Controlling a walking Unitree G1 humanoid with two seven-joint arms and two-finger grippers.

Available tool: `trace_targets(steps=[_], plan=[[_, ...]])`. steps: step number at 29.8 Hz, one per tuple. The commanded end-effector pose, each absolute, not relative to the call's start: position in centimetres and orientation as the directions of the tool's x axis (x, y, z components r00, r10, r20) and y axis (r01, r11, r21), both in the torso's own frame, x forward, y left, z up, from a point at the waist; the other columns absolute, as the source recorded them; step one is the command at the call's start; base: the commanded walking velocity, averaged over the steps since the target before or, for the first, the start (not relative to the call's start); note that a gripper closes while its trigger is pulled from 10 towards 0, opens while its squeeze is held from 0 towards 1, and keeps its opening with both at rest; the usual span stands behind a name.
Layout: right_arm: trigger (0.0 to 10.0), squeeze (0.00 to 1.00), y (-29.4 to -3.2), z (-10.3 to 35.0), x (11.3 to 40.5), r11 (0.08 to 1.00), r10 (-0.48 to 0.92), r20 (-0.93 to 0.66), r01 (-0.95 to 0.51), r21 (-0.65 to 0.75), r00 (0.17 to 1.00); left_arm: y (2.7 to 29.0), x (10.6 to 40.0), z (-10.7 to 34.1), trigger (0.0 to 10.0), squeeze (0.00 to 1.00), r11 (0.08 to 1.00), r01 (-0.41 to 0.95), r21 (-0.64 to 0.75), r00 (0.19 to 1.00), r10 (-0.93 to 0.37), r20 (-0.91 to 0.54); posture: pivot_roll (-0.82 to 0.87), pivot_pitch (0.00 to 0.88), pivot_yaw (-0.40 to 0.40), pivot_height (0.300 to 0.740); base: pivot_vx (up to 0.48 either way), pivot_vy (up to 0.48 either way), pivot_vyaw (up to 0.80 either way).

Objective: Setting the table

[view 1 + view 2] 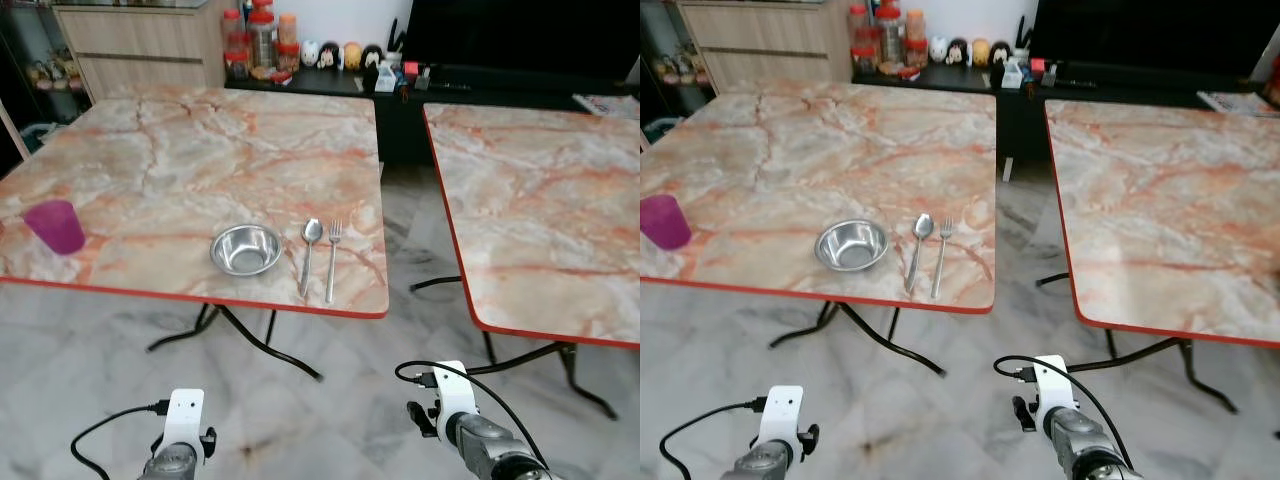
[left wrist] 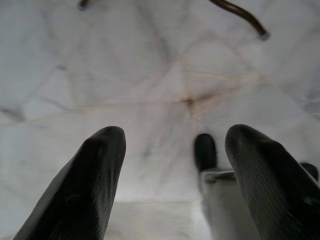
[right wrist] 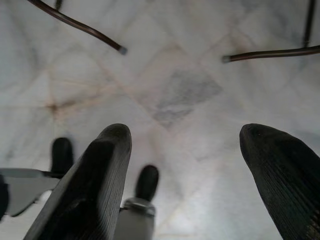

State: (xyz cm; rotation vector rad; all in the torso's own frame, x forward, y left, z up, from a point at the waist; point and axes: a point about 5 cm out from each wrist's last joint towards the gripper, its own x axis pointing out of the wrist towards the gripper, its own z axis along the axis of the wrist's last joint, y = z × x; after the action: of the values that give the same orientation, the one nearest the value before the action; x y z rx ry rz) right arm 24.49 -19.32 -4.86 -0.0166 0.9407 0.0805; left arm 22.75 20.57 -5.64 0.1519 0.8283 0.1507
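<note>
Two marble-patterned desks with red edges stand side by side over a pale marble floor (image 1: 90,350). On the left desk (image 1: 200,150), a steel bowl (image 1: 245,249) sits near the front edge. Just beside it at 3 o'clock lies a spoon (image 1: 309,252), and a fork (image 1: 331,256) lies just beside the spoon, further toward 3 o'clock. Both utensils run parallel with their handles pointing to 6 o'clock and stop short of the red rim. A purple cup (image 1: 56,226) stands upright well apart from the bowl at 9 o'clock, close to the desk's left front corner. The right desk (image 1: 540,190) is separated from the left one by a gap of floor.

At 12 o'clock, past the desks, a dark low cabinet (image 1: 330,85) carries red-lidded jars (image 1: 258,40) and a row of small figurines (image 1: 340,54), beside a wooden drawer unit (image 1: 140,45).

Both arms hang low in front of the desks, above the floor. The left gripper (image 2: 172,165) points down at the marble tiles, its jaws spread wide with nothing between them; one black finger (image 2: 85,185) frames each side of the wrist view. The right gripper (image 3: 200,170) likewise faces the floor with jaws wide and holding nothing, the curved black desk legs (image 3: 80,25) visible beyond its fingers (image 3: 90,185).
</note>
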Motion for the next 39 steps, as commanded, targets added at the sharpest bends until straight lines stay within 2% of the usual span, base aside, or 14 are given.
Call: trace_targets(steps=[1,14,20,24,25,27,32,39], plan=[[10.0,0.00,-19.5,-4.5,25.0,0.996,0.058,-0.802,-0.085,0.008,0.595,20.4,22.9,-5.6,10.0,0.00,0.977,-0.062,0.206,0.666,0.194,-0.721,0.21,0.093,-0.165,0.740,0.000,0.000,0.00],[10.0,0.00,-19.5,-4.2,25.4,0.998,0.050,-0.792,-0.064,0.014,0.609,20.3,23.5,-5.3,10.0,0.00,0.975,-0.032,0.218,0.668,0.184,-0.722,0.22,0.082,-0.175,0.740,0.000,0.000,0.00],[10.0,0.00,-19.9,-4.3,25.2,0.998,0.037,-0.794,-0.059,0.002,0.607,20.0,23.2,-5.5,10.0,0.00,0.977,-0.020,0.214,0.663,0.173,-0.729,0.16,0.030,-0.114,0.740,0.000,0.000,0.00],[10.0,0.00,-19.9,-4.4,25.0,0.999,0.020,-0.790,-0.038,-0.005,0.613,19.9,23.0,-5.7,10.0,0.00,0.977,0.023,0.211,0.653,0.146,-0.743,0.04,0.002,0.009,0.740,0.000,0.000,0.00],[10.0,0.00,-19.9,-4.4,25.0,0.999,0.020,-0.790,-0.038,-0.005,0.613,19.9,23.0,-5.7,10.0,0.00,0.977,0.023,0.211,0.653,0.146,-0.743,0.04,0.002,0.009,0.740,0.000,0.000,0.00],[10.0,0.00,-19.8,-4.5,25.0,0.999,0.016,-0.787,-0.038,-0.009,0.617,20.1,22.9,-5.7,10.0,0.00,0.976,0.040,0.215,0.651,0.138,-0.746,-0.01,0.000,0.062,0.740,0.000,0.000,0.00],[10.0,0.00,-19.7,-4.6,24.7,1.000,0.008,-0.786,-0.015,-0.002,0.618,20.3,22.6,-5.9,10.0,0.00,0.976,0.033,0.213,0.650,0.141,-0.747,-0.02,0.000,0.067,0.740,0.000,0.000,0.00],[10.0,0.00,-20.0,-4.8,24.4,0.999,0.008,-0.800,-0.030,-0.013,0.600,20.1,22.2,-6.1,10.0,0.00,0.984,-0.044,0.172,0.657,0.158,-0.737,0.00,0.000,0.052,0.740,0.000,0.000,0.00]])
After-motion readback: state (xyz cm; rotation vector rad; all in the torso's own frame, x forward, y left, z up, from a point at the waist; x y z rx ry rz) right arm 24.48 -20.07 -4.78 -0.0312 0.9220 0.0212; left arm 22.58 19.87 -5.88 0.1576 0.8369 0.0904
